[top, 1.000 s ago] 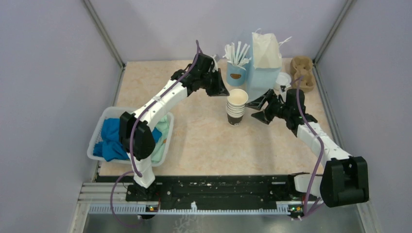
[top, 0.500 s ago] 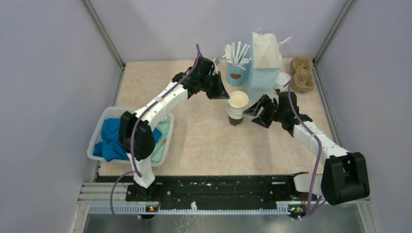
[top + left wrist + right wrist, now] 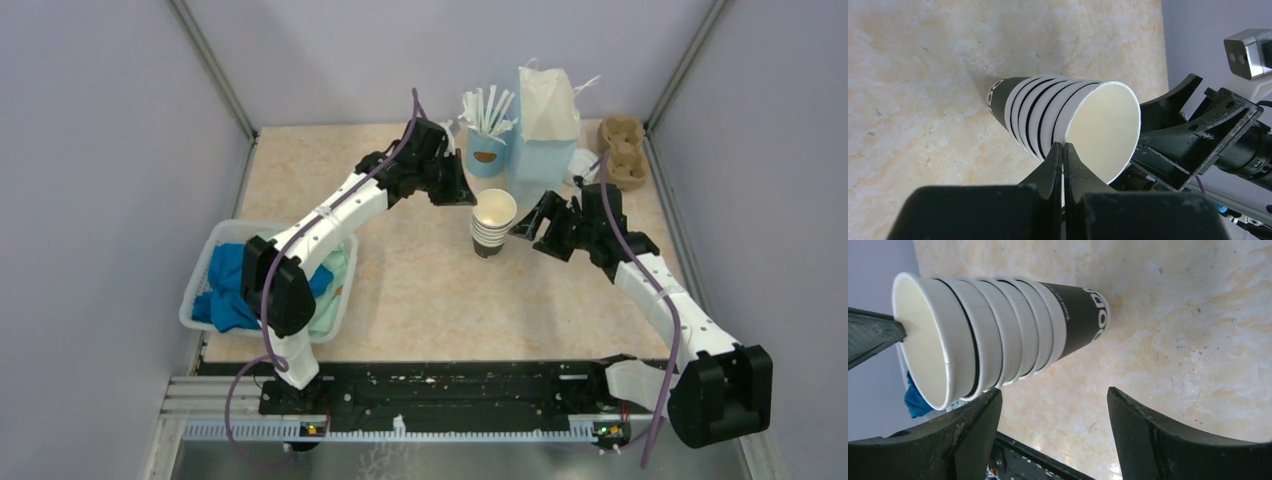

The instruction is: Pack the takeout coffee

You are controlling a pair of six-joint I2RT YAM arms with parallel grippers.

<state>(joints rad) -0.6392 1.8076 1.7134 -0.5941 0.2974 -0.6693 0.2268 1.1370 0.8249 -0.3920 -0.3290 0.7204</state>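
Right hand [image 3: 1053, 395]: open, jaws standing beside the stack of lidless cups [image 3: 998, 335]. Left hand [image 3: 1063, 150]: closed at the top cup's rim; pinch unconfirmed. White lids and an empty cup carrier lie beyond the right hand; right arm nearer. Only the overhead view shows them.

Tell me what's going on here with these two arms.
Both arms are at a stack of lidless paper cups standing on the table. The left fingers are shut on the rim of the top cup, apparently pinching it. The right fingers are open just beside the stack, gripping nothing.
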